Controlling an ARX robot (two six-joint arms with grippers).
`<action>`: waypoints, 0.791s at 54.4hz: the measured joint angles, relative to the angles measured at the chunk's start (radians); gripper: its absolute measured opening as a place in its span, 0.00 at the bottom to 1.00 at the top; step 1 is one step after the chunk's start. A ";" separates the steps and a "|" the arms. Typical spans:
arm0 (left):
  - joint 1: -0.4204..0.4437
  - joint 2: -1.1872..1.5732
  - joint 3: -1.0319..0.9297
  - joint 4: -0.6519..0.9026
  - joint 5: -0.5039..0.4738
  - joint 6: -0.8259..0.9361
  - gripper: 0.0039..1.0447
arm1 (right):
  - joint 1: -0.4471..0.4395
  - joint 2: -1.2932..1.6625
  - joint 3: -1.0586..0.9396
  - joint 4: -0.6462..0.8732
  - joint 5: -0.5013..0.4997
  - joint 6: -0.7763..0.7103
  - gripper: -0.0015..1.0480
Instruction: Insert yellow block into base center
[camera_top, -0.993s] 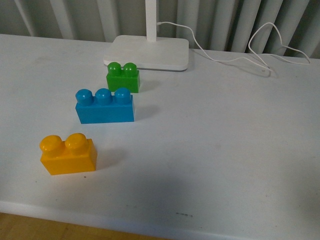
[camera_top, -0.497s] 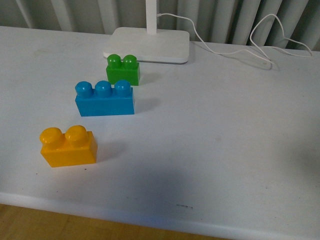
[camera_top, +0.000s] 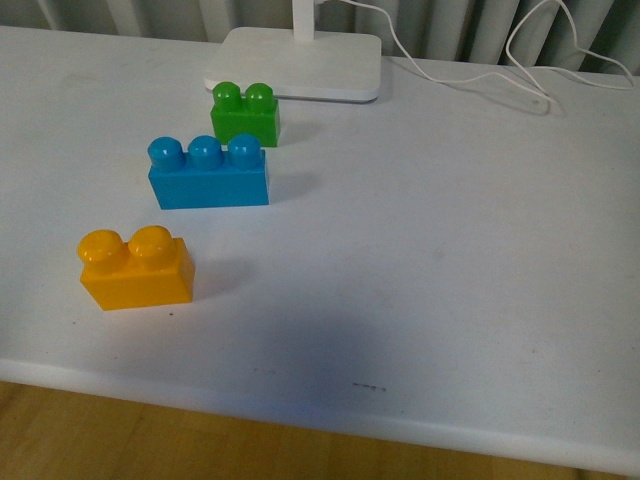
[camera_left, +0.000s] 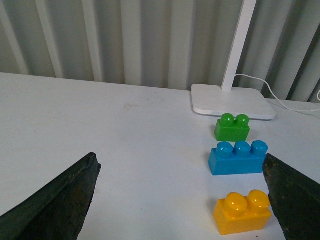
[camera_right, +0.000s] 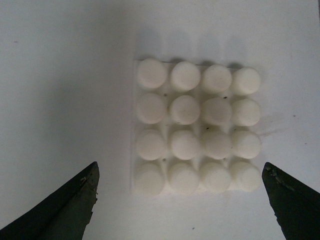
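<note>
Black-fingered, the right gripper (camera_right: 180, 170) hangs with jaws wide apart and empty over the base (camera_right: 197, 127). The left gripper (camera_left: 180, 162) is likewise spread and empty, clear of the yellow block (camera_top: 137, 270), which stands on the table (camera_top: 450, 250) at 8 o'clock in the front view, a blue brick (camera_top: 208, 175) at its 1 o'clock.

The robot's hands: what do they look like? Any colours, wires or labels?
Only the finger ends show, in the wrist views. The left hand and the right hand each have two wedge-shaped fingers, matte black with a rough surface and paler edges. No cables, markings or labels are visible. The front view shows neither arm.
</note>
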 joint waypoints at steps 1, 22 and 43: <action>0.000 0.000 0.000 0.000 0.000 0.000 0.94 | -0.005 0.014 0.010 0.001 0.006 -0.008 0.91; 0.000 0.000 0.000 0.000 0.000 0.000 0.94 | -0.072 0.206 0.082 0.034 0.062 -0.042 0.91; 0.000 0.000 0.000 0.000 0.000 0.000 0.94 | -0.096 0.289 0.119 0.009 -0.028 0.045 0.91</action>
